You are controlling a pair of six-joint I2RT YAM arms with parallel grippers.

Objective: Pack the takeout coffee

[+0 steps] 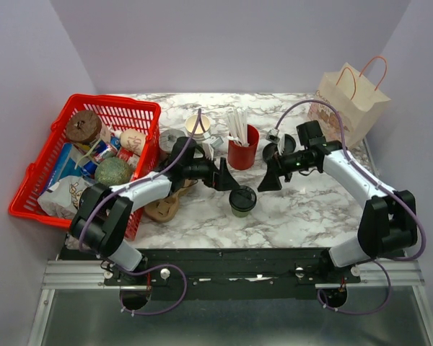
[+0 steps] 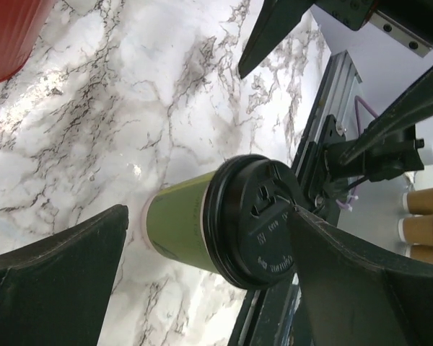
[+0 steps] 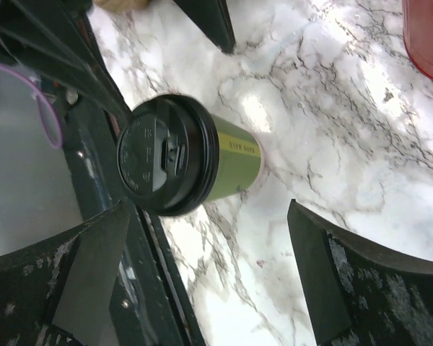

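The coffee cup [image 1: 242,201] stands upright on the worktop [image 1: 310,209], low in the centre of the overhead view, with its black lid [image 1: 242,196] on top. Its long axis is vertical, so your approach has to close across its sides, not over the lid.

Your left tool [image 1: 220,173] sits just up and left of the cup, and your right tool [image 1: 268,167] just up and right. Both are spread wide and hold nothing. The cup lies toward the bottom of the frame from each, below the gap between them. Each wrist view shows it framed between that tool's own fingers but farther on, not yet enclosed.

Neither arm is clearly nearer, though the left fingertip looks slightly closer to the lid. The paper bag [image 1: 350,101] stands at upper right, on the right arm's side, so the right tool looks better placed to carry the cup there.
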